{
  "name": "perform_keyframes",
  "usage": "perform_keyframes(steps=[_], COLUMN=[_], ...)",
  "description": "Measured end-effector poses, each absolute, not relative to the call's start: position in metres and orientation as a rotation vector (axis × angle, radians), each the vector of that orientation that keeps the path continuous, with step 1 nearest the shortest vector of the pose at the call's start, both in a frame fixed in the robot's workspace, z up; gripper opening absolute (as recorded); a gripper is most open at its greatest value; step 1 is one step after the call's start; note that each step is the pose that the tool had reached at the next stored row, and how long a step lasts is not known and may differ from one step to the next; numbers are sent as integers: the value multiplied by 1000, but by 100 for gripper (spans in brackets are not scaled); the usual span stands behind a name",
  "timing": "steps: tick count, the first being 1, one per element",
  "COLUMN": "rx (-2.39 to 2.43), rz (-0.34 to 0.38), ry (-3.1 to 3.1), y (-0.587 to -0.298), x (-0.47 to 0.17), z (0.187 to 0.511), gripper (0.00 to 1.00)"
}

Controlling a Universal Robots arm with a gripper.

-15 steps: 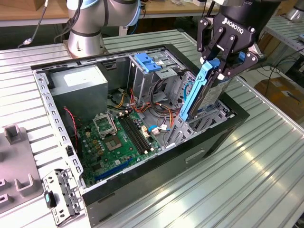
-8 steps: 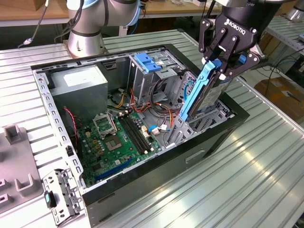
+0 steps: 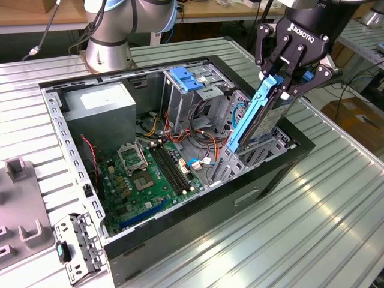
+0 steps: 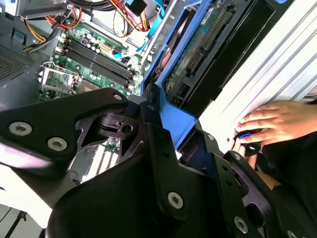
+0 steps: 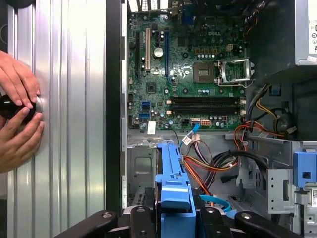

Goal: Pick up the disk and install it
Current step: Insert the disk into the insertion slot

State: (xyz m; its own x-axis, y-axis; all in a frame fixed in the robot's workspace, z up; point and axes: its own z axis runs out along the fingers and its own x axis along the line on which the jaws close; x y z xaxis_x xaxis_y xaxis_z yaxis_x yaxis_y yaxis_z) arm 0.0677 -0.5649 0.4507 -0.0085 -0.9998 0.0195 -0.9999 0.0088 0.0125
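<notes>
Our gripper (image 3: 287, 84) clamps the disk (image 3: 257, 117) by its top; its lower end leans into the case (image 3: 198, 221) at the exterior view's right. So tilted, we judge it could jam or snag cables (image 3: 205, 139).

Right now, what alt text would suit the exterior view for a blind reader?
A black gripper holds the blue-framed disk tilted, its lower end inside an open computer case on a ribbed metal table. A green motherboard lies exposed inside.
</notes>
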Motion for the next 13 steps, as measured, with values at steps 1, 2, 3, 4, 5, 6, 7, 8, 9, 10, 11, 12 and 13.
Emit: perform_keyframes(steps=[1, 2, 3, 4, 5, 6, 7, 8, 9, 10, 11, 12, 13], rx=[2197, 2198, 2200, 2202, 2207, 2211, 2216, 2219, 2220, 2222, 2224, 2226, 2229], rz=[10, 14, 17, 22, 33, 44, 54, 62, 64, 68, 73, 78, 84], ry=[-2216, -2217, -2219, -2221, -2226, -2231, -2236, -2239, -2240, -2242, -2244, -2246, -2249], y=[-565, -564, -564, -564, -563, -563, -563, -563, -563, -563, -563, -563, -563], x=[68, 68, 68, 68, 68, 68, 68, 67, 66, 65, 64, 63, 61], z=[451, 452, 452, 452, 453, 453, 453, 453, 453, 453, 453, 453, 453], gripper=[37, 37, 37, 37, 37, 37, 37, 37, 37, 37, 37, 37, 37])
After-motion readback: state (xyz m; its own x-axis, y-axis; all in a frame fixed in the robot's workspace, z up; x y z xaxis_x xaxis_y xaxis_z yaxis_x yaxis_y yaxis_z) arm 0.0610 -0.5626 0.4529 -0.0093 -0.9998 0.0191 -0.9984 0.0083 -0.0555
